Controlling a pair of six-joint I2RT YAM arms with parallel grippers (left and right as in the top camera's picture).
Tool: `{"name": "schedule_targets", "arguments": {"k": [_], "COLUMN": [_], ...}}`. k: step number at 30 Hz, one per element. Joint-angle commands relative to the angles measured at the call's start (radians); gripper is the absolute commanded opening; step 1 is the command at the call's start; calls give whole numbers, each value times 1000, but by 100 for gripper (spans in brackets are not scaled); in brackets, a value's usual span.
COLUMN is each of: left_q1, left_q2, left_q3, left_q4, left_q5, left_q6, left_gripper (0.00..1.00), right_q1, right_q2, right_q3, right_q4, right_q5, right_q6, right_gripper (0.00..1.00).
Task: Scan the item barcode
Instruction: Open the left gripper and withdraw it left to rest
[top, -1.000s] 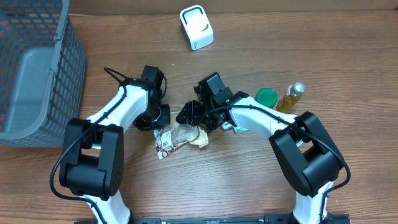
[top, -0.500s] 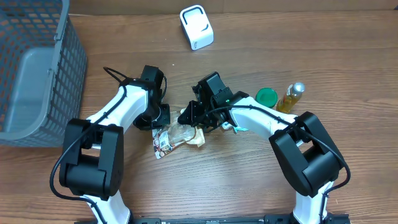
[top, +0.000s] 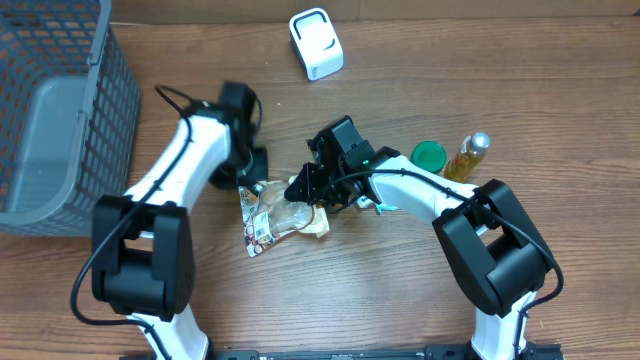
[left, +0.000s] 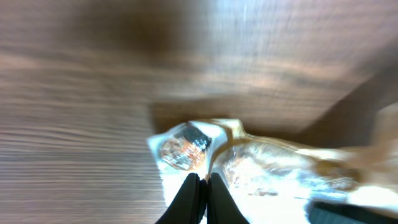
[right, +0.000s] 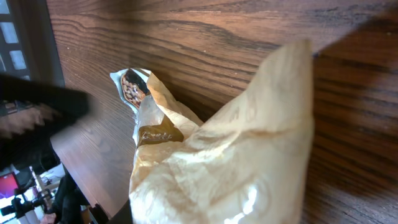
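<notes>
Left fingers (left: 188, 199) are pressed together at the snack bag (top: 280, 218), right fingers (top: 300, 185) look clamped on it, and we judge the scan not yet done, the white scanner (top: 316, 43) sitting well apart.

nothing can be read. the printed end of the snack bag (top: 258, 232) is too small from overhead, blurred in the left wrist view, and illegible on its brown patch in the right wrist view.

Blur smears the snack bag (left: 280, 165) in the left wrist view, its label unreadable; the basket (top: 118, 100) is cut off overhead.
</notes>
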Motion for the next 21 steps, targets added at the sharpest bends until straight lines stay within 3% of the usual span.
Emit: {"name": "schedule_targets", "arguments": {"k": [1, 5, 13, 14, 15, 16, 21], "left_q1": [57, 119, 226, 235, 243, 248, 255], "left_q2": [-55, -58, -56, -56, -56, -56, -56], "left_q3": [125, 180, 175, 175, 175, 175, 175], "left_q4": [-31, -2, 31, 27, 19, 9, 6], "left_q5": [-32, -79, -121, -121, -121, -120, -120], "left_q6": [23, 22, 18, 18, 19, 19, 19], "left_gripper": [4, 6, 30, 35, 54, 99, 100], "right_q1": [8, 8, 8, 8, 8, 8, 8], "right_q2": [8, 8, 8, 8, 8, 8, 8], "right_q3": [-5, -5, -5, -5, -5, -5, -5], "right_q4": [6, -3, -13, -13, -13, -13, -13], "right_q5": [-17, -17, -17, -17, -17, -17, -26], "right_q6": [-31, -30, -33, -33, -34, -34, -79], "right_gripper": [17, 17, 17, 17, 17, 17, 17]}}
